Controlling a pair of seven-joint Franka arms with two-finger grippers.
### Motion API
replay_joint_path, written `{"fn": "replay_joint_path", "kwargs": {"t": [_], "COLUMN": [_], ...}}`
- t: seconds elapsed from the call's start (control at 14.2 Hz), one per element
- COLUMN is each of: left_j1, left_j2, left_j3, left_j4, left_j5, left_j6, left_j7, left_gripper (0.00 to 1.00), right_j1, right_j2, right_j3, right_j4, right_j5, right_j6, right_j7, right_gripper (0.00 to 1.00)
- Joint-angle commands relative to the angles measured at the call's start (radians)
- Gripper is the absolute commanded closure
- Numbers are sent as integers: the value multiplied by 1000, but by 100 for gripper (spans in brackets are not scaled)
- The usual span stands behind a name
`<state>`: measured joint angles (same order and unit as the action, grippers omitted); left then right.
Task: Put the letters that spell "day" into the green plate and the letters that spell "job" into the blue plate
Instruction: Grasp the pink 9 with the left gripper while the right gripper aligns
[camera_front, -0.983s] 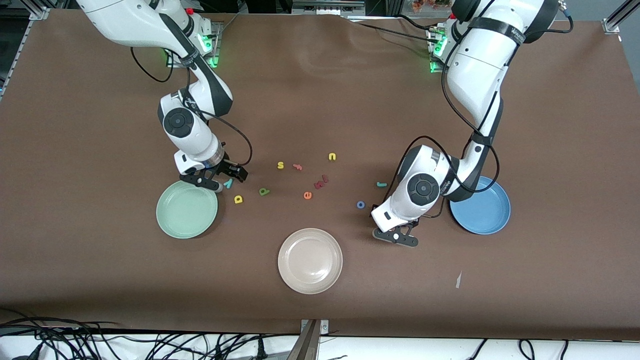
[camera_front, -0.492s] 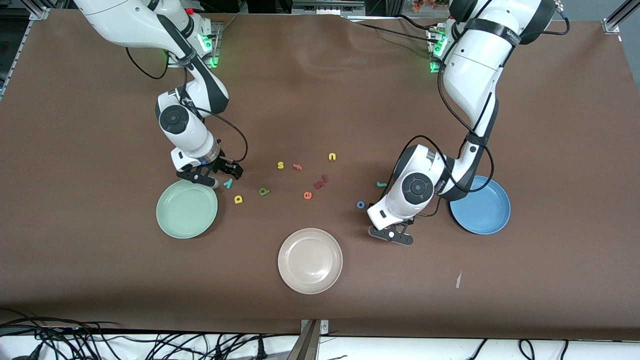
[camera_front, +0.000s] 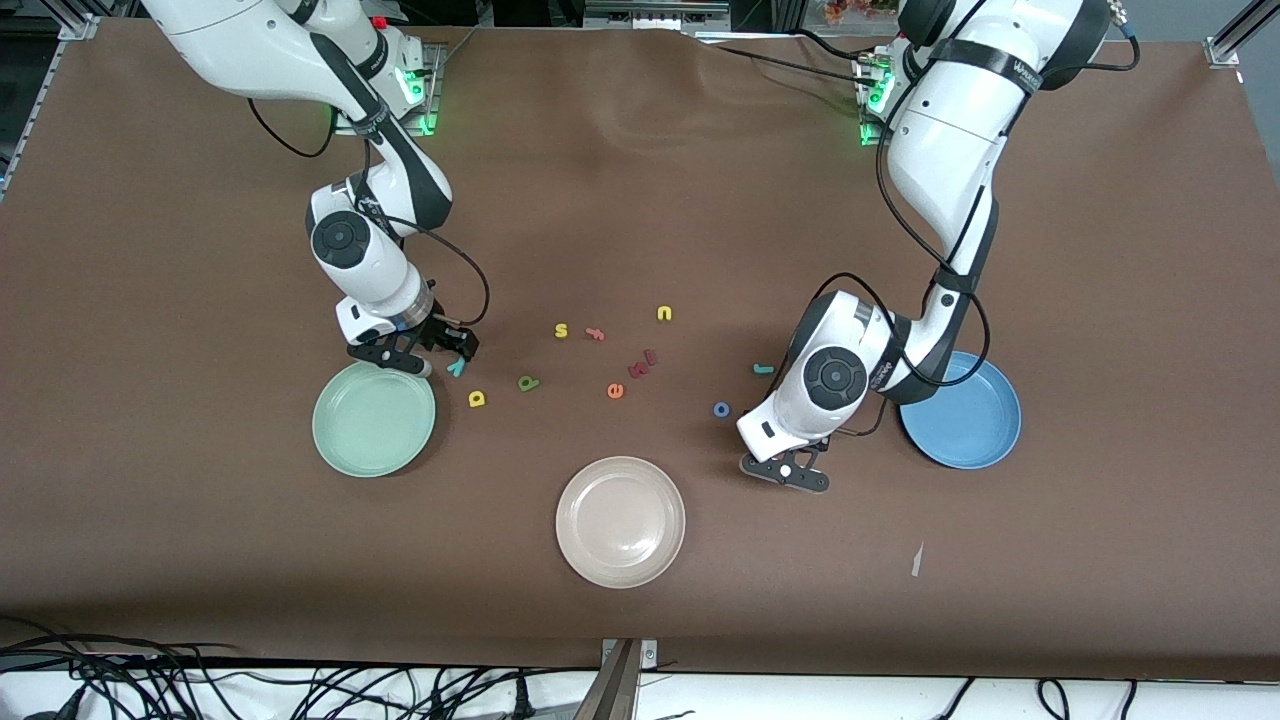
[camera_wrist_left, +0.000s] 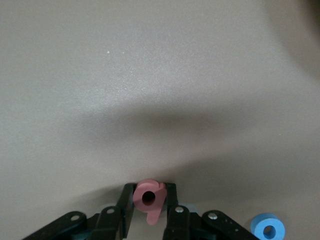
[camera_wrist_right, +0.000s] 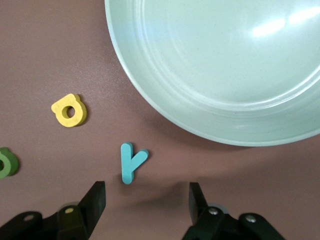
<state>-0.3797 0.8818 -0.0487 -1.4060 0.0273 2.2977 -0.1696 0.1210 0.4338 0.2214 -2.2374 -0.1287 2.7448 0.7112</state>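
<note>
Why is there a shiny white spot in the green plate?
Right wrist view: room light bounces off the glossy green plate as glare. Left wrist view: a soft dark shadow lies on the table above the pink letter. Front view: the cream plate shines faintly too.

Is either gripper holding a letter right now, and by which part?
The left gripper pinches the salmon "b" across its round bowl. The right gripper holds nothing, open above the teal "y".
</note>
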Motion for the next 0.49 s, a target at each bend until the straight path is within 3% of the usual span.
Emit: {"fn": "replay_joint_path", "kwargs": {"t": [0.0,0.14,0.42], "left_j1": [1,22,122], "left_j2": [8,-12,-122], "left_j3": [3,4,3], "left_j4": [19,24,18], "left_j5": [34,34,34], "left_j6": [-15,-41,-253], "left_j7": [-11,-8,120], "left_gripper": [98,100,100], "right_j1": [-6,-6,8], "right_j2": [6,20,31], "right_j3": [3,3,1], "right_j4": [-14,-14,-4], "right_j5": [-6,-8,-26], "right_j6": [41,59,59], "right_j7": [-12,-12,-15], "right_gripper": [24,24,29]}}
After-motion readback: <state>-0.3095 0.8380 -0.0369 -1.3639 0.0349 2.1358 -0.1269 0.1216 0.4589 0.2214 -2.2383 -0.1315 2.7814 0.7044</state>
